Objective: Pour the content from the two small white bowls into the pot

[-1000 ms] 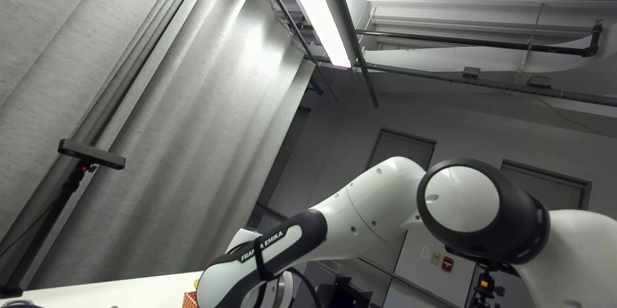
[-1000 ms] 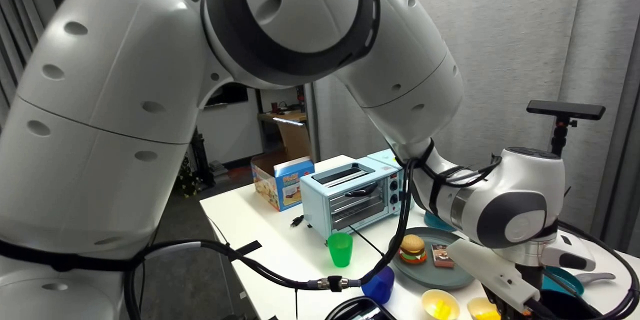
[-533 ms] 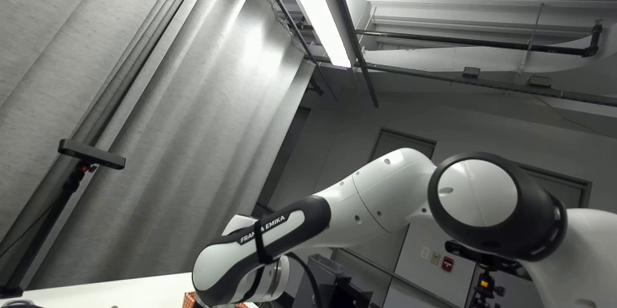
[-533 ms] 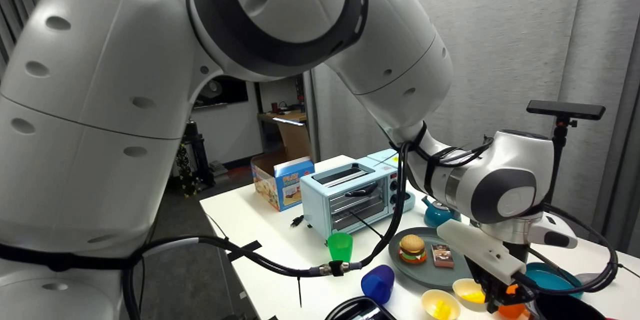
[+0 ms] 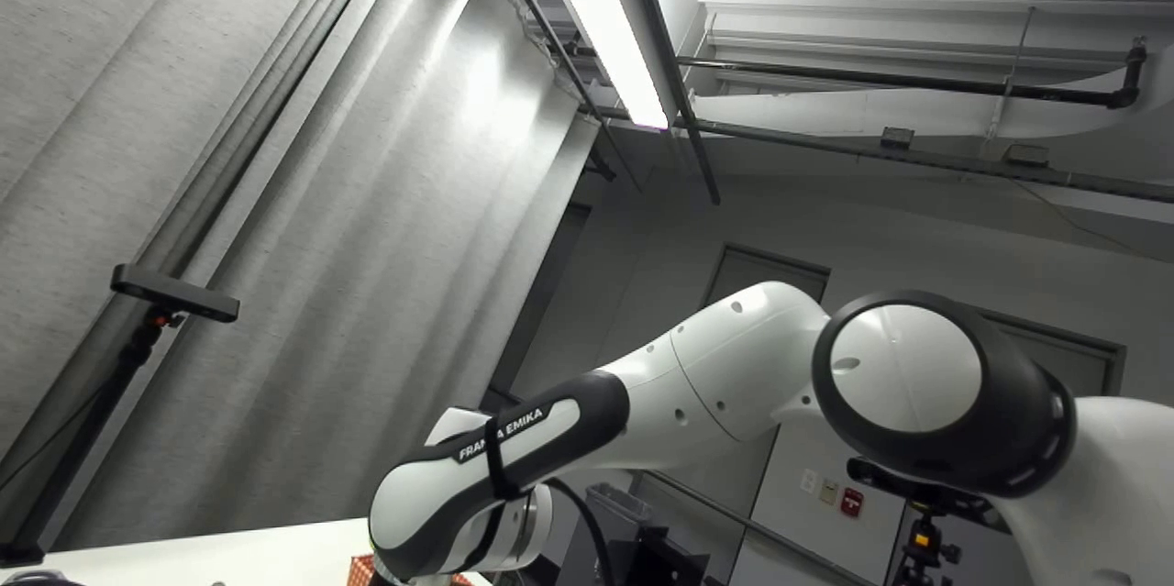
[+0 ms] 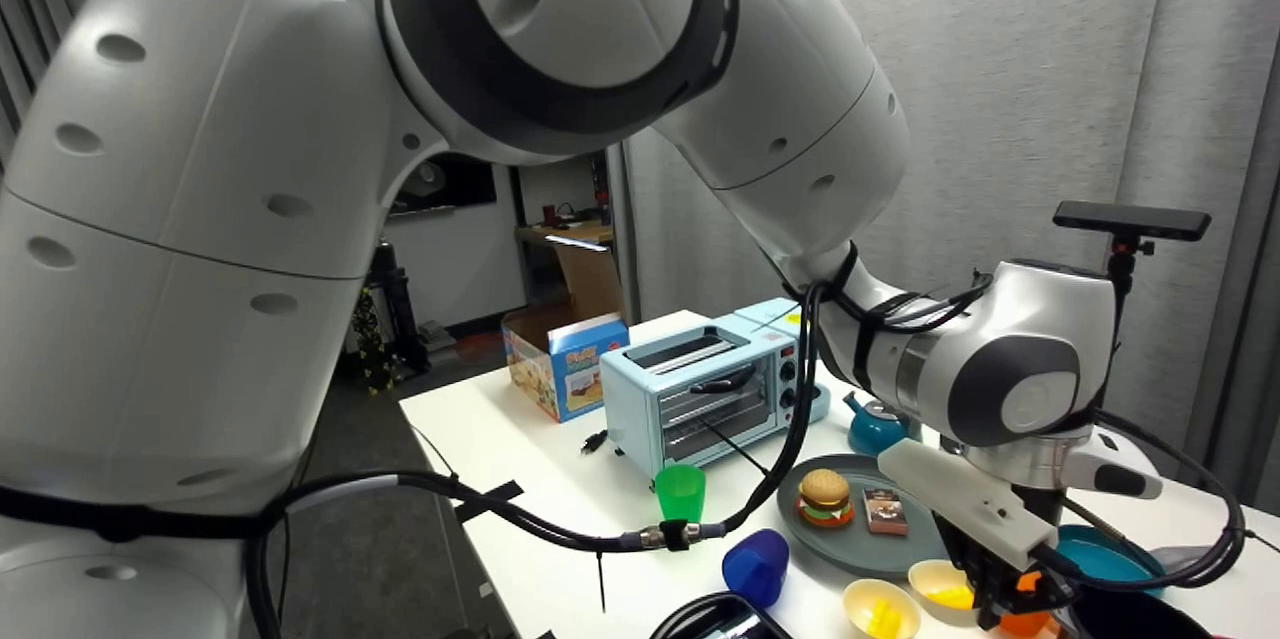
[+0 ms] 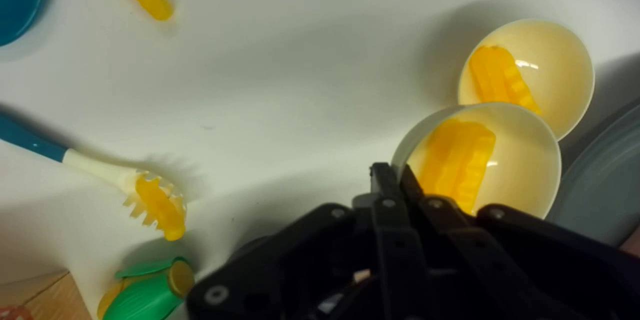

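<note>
Pinching one white bowl (image 7: pixel 524 167) by rim in claw (image 7: pixel 398 173), with yellow pieces (image 7: pixel 457 157) inside and in second bowl (image 7: pixel 560 72), apparently leaving both pours into pot (image 6: pixel 1135 616) undone.

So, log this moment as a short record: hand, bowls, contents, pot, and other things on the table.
hand: closed on the rim of the held bowl
held bowl contents: yellow pieces
other bowl contents: more yellow pieces
pot: dark, cut off by an exterior view's lower edge; contents unseen
also on table: spoon, plate carrying a burger
status: neither bowl emptied
</note>
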